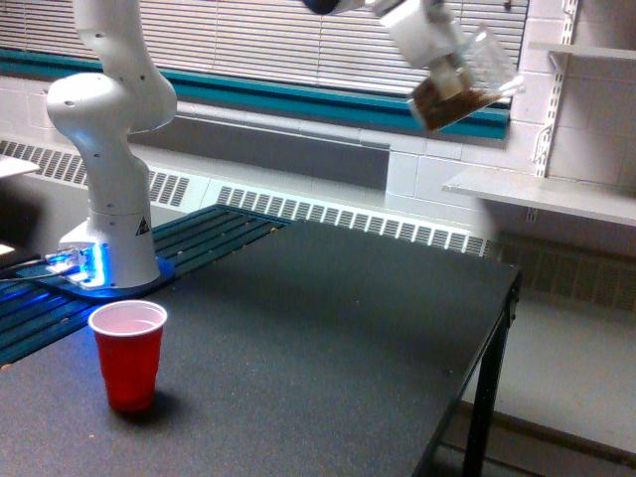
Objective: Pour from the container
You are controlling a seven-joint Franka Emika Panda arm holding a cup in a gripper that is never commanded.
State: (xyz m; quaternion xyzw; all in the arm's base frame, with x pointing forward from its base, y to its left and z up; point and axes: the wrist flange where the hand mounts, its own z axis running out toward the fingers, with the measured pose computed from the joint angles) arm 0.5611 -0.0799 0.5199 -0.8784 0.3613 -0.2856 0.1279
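Clear round-walled plastic container (462,79) is seen high at about 1 o'clock in the exterior view, held in the air well above the table. It is tilted, mouth raised toward the exterior view's right. Small brown bits are gathered in its lower end, seen through the walls.
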